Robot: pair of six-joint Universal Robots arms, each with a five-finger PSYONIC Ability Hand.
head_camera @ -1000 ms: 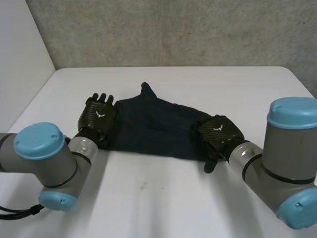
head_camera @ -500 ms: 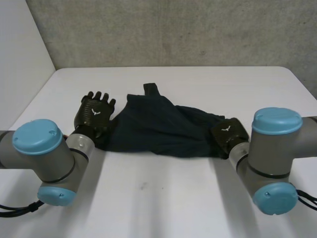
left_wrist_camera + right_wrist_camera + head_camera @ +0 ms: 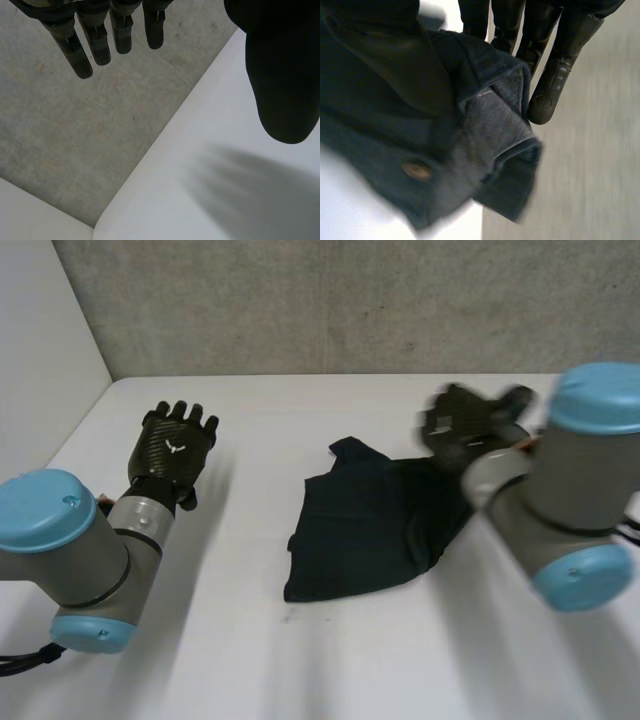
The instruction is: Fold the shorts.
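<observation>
On the table (image 3: 300, 660), middle and a little toward your right arm: the shorts (image 3: 365, 525), dark blue, bunched. The near end lies on the surface. The far end is raised off it.

- Right hand (image 3: 465, 425): has that raised end, held above the table's far right. In the right wrist view, cloth is gathered between thumb and fingers, a folded hem and a button (image 3: 416, 170) showing. That reads as a pinch on the waist end, but I cannot tell which corner.
- Left hand (image 3: 172, 448): fingers straight and spread, holding nothing. It hangs over bare table well apart from the shorts.

Step in hand, as I judge it: carrying the held end over to lay it on the resting half. The fold is hardly begun, and the cloth is rumpled rather than flat.

To do it well:
- Keep the pinch firm, because the bunch looks loose and could slip.
- Lift only enough that the hanging part clears the resting part, or the whole garment may drag.
- Move across the resting half, not away from it.
- Bring your left hand in to pin the near edge first if the cloth starts to slide.
- Lower before you release, so the edges meet.
</observation>
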